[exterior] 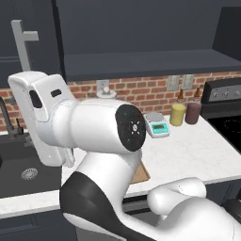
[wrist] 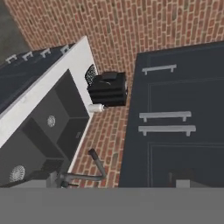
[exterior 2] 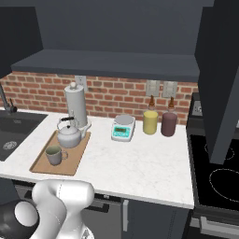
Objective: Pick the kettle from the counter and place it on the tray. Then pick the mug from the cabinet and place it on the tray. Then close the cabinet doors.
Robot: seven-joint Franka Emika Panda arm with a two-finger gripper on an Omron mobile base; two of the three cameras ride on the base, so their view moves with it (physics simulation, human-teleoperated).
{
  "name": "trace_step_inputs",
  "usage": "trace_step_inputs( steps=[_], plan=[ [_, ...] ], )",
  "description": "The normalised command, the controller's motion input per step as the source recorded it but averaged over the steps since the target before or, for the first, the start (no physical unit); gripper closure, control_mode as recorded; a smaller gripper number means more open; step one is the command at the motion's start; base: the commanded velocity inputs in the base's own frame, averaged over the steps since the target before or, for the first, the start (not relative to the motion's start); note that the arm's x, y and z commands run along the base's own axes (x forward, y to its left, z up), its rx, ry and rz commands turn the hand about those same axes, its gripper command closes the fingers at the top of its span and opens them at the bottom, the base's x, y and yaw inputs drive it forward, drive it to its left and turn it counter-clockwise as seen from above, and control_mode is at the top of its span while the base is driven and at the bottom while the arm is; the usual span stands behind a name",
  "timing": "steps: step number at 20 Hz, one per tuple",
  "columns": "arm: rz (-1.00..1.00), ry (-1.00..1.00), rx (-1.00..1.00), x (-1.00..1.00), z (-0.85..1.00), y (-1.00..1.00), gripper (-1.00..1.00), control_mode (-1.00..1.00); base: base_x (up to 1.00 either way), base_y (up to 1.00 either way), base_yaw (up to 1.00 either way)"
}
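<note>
Kettle (exterior 2: pixel 69 134) and mug (exterior 2: pixel 54 155) sit on the tray (exterior 2: pixel 39 164), so I judge door-closing remains. My end effector is wide open, holding nothing. I'd push flat against the cabinet door (exterior 2: pixel 220 84) near its outer edge.

On the white counter (exterior 2: pixel 140 163) sit one wooden tray (exterior 2: pixel 46 165), one silver kettle (exterior 2: pixel 69 134), one grey mug (exterior 2: pixel 54 155), one paper-towel holder (exterior 2: pixel 76 106), one white digital scale (exterior 2: pixel 123 127), and two jars, one yellow (exterior 2: pixel 150 122) and one dark red (exterior 2: pixel 168 124). The hand view shows three bar handles (wrist: pixel 165 115) on closed cabinet doors (wrist: pixel 183 144) and one sink (wrist: pixel 39 131).
</note>
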Motion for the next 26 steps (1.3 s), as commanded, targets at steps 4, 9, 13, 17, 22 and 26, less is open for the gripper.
trace_step_inputs(
  steps=[4,9,13,17,22,26],
  plan=[
    [-0.21,0.0,-0.04,0.18,0.0,-0.42,-1.0,-1.0,0.0,0.0,0.0],
    [-0.27,0.0,-0.03,0.2,0.0,-0.49,-1.0,-1.0,0.0,0.0,0.0],
    [-0.3,0.0,-0.02,0.22,0.0,-0.51,-1.0,-1.0,0.0,0.0,0.0],
    [-0.29,0.01,0.0,0.26,0.0,-0.52,-1.0,-1.0,0.0,0.0,0.0],
    [-0.27,0.0,0.0,0.26,0.0,-0.56,-1.0,-1.0,0.0,0.0,0.0],
    [-0.25,0.0,0.0,0.27,0.0,-0.56,-1.0,-1.0,0.0,0.0,0.0]
  ],
)
